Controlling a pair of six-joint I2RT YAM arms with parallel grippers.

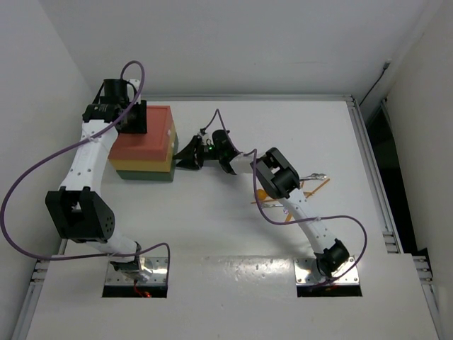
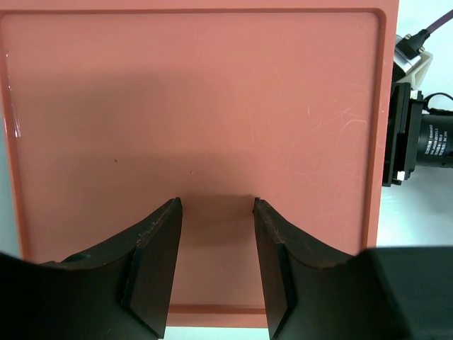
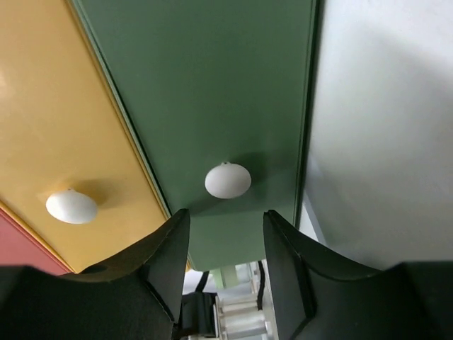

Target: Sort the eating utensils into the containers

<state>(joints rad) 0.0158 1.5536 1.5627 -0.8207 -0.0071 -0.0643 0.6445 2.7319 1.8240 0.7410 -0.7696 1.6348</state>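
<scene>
The containers [image 1: 145, 145] form one stacked block at the back left: red-orange top [image 2: 198, 106], yellow drawer [image 3: 56, 127], green drawer [image 3: 212, 85]. My left gripper [image 2: 216, 203] hovers over the rear part of the red-orange top, open, with nothing between its jaws. In the top view my right gripper [image 1: 187, 157] points at the block's right face. In its wrist view the right gripper [image 3: 226, 214] is open, and the green drawer's white knob [image 3: 227, 180] sits just beyond its fingertips. Orange eating utensils [image 1: 313, 187] and a silver spoon [image 1: 316, 176] lie on the table at the right, partly hidden by the right arm.
The yellow drawer has its own white knob [image 3: 71, 206] left of the green one. The right arm's wrist camera [image 2: 425, 134] shows beside the block's right edge. White walls close in the table on the left and at the back.
</scene>
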